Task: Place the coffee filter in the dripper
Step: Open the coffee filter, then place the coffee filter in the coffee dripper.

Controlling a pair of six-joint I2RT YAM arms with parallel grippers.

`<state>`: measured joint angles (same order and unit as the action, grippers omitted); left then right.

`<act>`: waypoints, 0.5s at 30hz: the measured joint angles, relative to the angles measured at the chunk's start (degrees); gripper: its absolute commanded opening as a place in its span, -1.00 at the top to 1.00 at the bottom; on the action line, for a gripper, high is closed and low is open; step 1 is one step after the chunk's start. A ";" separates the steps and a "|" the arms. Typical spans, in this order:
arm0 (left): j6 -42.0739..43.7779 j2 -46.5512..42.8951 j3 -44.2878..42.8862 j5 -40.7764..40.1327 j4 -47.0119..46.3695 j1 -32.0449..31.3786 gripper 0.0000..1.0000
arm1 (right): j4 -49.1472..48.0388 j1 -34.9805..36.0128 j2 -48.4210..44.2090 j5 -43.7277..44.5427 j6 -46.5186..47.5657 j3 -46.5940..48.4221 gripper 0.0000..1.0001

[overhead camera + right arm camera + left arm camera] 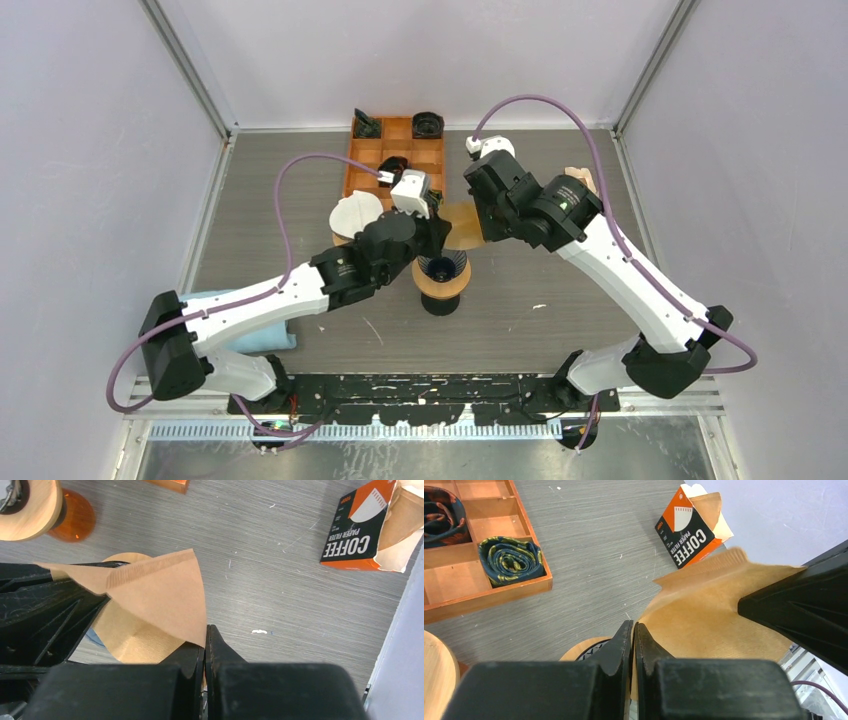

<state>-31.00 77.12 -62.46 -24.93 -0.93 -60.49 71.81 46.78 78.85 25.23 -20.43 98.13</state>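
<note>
A brown paper coffee filter (463,225) hangs just above and behind the dripper (441,270), a dark cone in a wooden ring on a stand at mid table. Both grippers hold it. My left gripper (634,630) is shut on the filter's (714,610) near left edge, and the dripper's rim (589,649) peeks out just left of its fingers. At the filter's (160,590) lower right corner my right gripper (205,636) is shut on the paper. The filter's top flap folds over toward the left gripper's black body (40,610).
An orange and black coffee filter box (686,530) lies at the back right with loose filters sticking out. A wooden compartment tray (395,150) with rolled ties stands at the back. An amber glass jar with a round wooden top (355,215) is left of the dripper. A blue cloth (240,335) lies under the left arm.
</note>
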 measured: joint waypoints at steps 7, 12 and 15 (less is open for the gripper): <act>0.09 -2.10 -2.95 0.72 6.86 0.00 0.89 | -1.64 0.00 -0.63 -3.98 0.85 -0.04 0.87; 0.07 -3.87 -6.01 1.27 14.01 0.00 0.88 | -3.19 0.00 -0.63 -8.52 1.16 -0.96 0.86; -0.02 -3.98 -9.29 1.95 18.91 0.00 0.88 | -3.91 0.00 -0.63 -10.78 1.20 -1.99 0.85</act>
<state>-31.03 73.14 -71.75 -22.98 17.98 -60.49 67.90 46.78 78.22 14.46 -19.22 96.14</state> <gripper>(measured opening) 0.058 0.072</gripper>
